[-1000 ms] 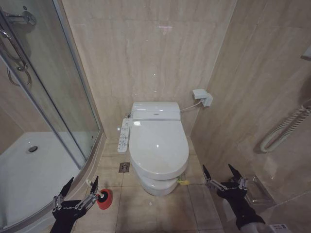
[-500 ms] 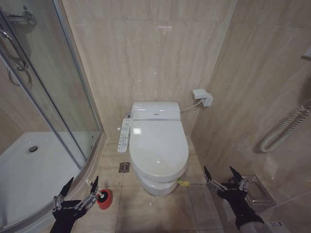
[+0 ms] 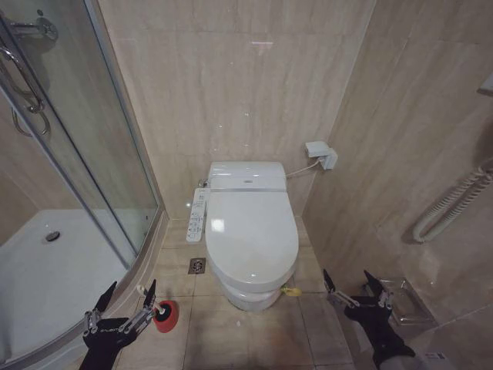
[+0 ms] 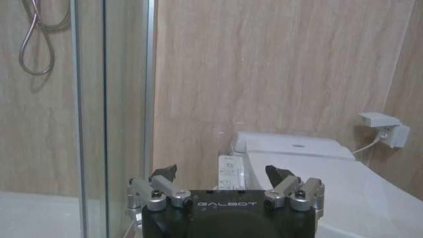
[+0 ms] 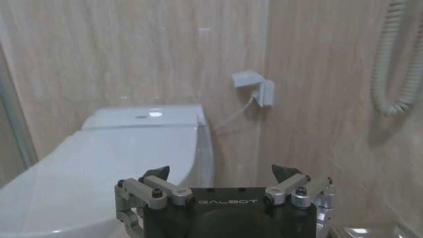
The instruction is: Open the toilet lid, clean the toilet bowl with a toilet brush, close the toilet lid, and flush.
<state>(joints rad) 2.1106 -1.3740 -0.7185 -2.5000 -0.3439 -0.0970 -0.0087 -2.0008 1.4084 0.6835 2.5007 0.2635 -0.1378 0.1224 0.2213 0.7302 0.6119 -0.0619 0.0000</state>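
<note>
Right gripper (image 3: 354, 287) empty, jaws spread, low at near right; toilet lid (image 3: 250, 239) shut, lying left and farther, metal wall tray nearest. Left gripper (image 3: 125, 302) likewise spread, idle.

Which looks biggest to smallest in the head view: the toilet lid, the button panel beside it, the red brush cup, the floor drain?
1. toilet lid, by far the largest.
2. button panel, long and narrow.
3. red brush cup.
4. floor drain.
The cup looks clearly bigger than the drain, and the cup sits nearer the camera.
</note>
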